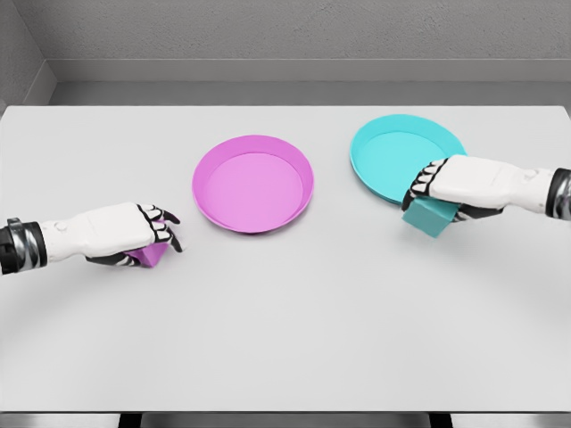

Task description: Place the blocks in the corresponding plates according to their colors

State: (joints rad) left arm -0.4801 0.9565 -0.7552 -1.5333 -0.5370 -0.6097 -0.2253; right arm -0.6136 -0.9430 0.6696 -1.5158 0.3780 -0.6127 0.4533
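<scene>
A magenta plate point(252, 183) lies at the table's middle, and a cyan plate point(400, 156) sits to its right. My left hand point(153, 234) is at the left, fingers curled around a magenta block point(150, 256) that peeks out beneath the palm. My right hand point(432, 192) reaches in from the right and grips a cyan block point(429, 218) at the near rim of the cyan plate, partly covering that rim. Both blocks are largely hidden by the hands.
The grey table point(285, 339) stretches wide in front of both plates, with its near edge at the bottom of the view. A grey wall runs behind the table's far edge.
</scene>
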